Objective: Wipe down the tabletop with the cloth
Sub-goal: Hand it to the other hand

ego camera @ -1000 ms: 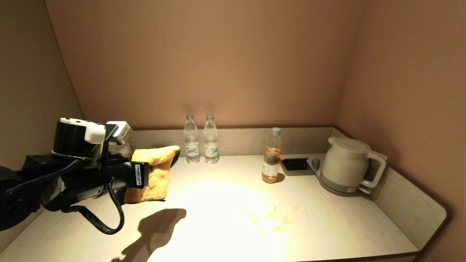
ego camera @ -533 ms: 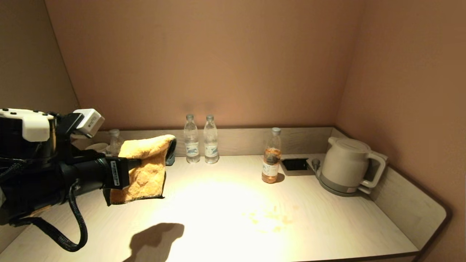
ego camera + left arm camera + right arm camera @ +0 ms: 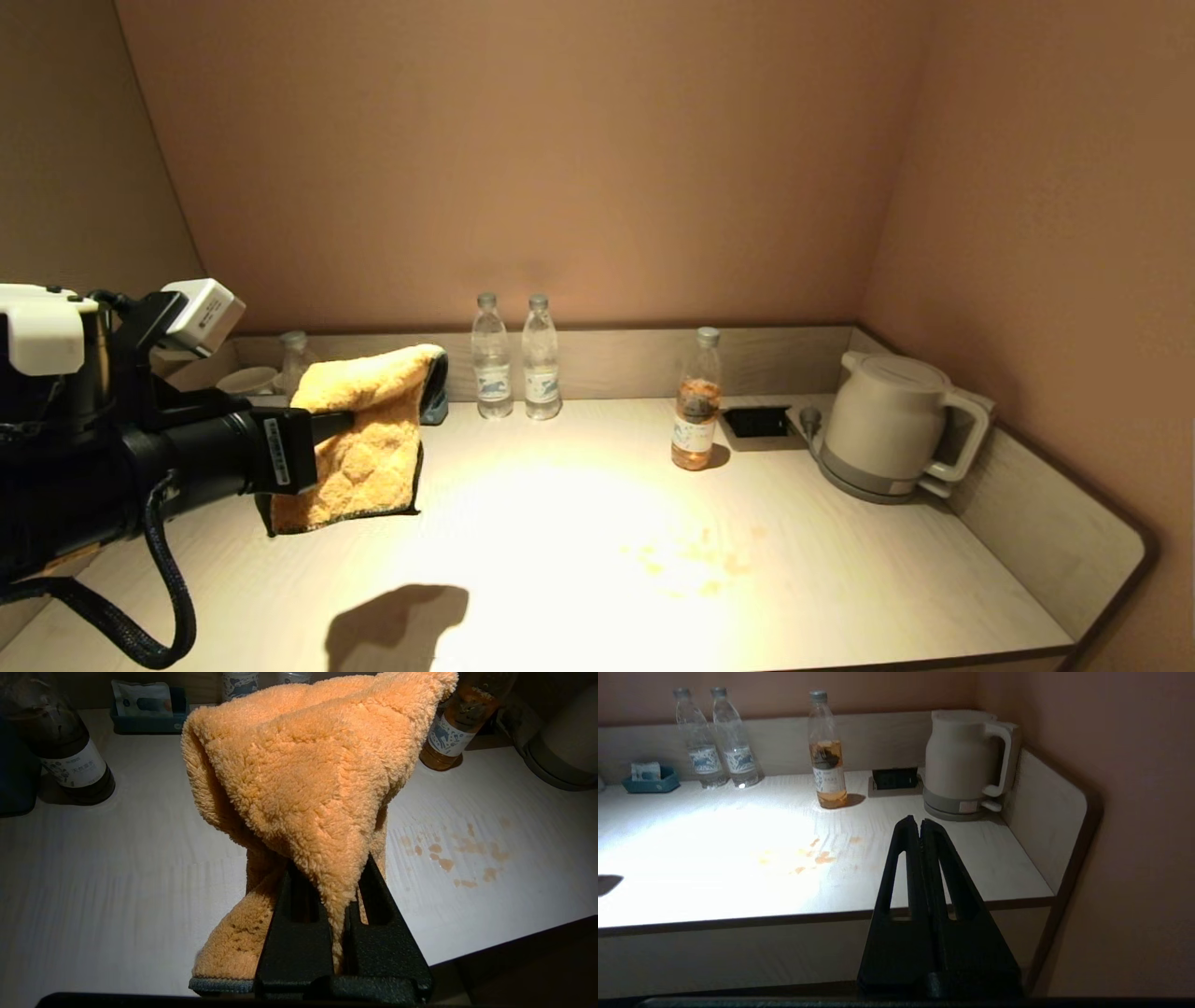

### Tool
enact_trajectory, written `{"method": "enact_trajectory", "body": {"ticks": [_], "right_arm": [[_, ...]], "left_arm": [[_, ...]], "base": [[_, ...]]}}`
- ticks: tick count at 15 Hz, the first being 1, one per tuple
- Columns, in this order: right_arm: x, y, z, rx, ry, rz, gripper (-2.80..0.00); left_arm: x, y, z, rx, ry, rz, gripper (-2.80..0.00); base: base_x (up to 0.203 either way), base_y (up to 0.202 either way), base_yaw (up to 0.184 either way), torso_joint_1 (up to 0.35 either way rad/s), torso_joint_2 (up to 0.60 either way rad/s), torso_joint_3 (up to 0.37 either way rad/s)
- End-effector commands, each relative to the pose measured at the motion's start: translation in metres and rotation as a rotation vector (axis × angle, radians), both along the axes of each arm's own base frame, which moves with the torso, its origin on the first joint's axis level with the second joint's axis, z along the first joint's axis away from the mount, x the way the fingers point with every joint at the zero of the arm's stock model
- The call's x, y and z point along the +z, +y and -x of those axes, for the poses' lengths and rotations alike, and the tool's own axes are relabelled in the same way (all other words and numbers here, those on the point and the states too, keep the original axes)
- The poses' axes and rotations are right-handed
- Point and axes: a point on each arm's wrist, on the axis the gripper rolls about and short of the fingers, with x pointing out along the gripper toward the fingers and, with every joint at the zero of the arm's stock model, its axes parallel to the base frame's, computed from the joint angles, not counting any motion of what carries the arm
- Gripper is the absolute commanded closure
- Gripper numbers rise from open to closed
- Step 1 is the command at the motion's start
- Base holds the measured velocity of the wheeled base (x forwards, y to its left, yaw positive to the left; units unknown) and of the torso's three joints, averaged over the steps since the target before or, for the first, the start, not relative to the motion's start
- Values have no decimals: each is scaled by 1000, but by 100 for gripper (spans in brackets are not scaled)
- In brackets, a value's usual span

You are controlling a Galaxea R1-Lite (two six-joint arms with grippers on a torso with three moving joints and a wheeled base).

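My left gripper (image 3: 347,422) is shut on the orange fuzzy cloth (image 3: 359,439) and holds it in the air over the left part of the pale wood-grain tabletop (image 3: 560,597). In the left wrist view the cloth (image 3: 308,779) drapes over and between the black fingers (image 3: 299,933), its dark grey edge hanging low. Orange stains (image 3: 695,560) lie on the tabletop to the right of centre, also in the left wrist view (image 3: 462,854). My right gripper (image 3: 920,823) is shut and empty, in motion off the front right edge of the tabletop (image 3: 714,858).
Two water bottles (image 3: 513,359) stand at the back rim, a tea bottle (image 3: 697,401) right of centre, a pale kettle (image 3: 892,425) and a black socket panel (image 3: 756,422) at the back right. A blue tissue box (image 3: 649,780), cup (image 3: 247,380) and dark bottle (image 3: 70,760) sit at the back left.
My left arm has risen and drawn back to the left, carrying the cloth with it. The cloth's shadow on the tabletop has slid left and forward. The right arm has risen a little.
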Motion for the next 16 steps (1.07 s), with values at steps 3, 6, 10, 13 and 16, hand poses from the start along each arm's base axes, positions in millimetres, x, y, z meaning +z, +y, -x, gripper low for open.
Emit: {"method": "enact_trajectory", "body": {"ticks": [3, 6, 10, 13, 16], "right_arm": [[22, 0, 4, 12, 68, -21, 0], [48, 2, -11, 82, 143, -91, 0], [85, 7, -71, 271, 364, -260, 0], [98, 11, -124, 385, 493, -333, 0], [107, 22, -165, 508, 576, -360, 0]], "left_arm": [[-7, -1, -1, -1, 18, -4, 0], [-8, -2, 0, -12, 28, 14, 0], [-6, -4, 1, -23, 25, 30, 0], [-5, -18, 7, -115, 25, 48, 0], [-12, -32, 9, -190, 52, 55, 0]], "base": [[0, 0, 0, 0, 0, 0], [0, 0, 0, 0, 0, 0], [0, 0, 0, 0, 0, 0], [0, 0, 0, 0, 0, 0], [0, 0, 0, 0, 0, 0]]}}
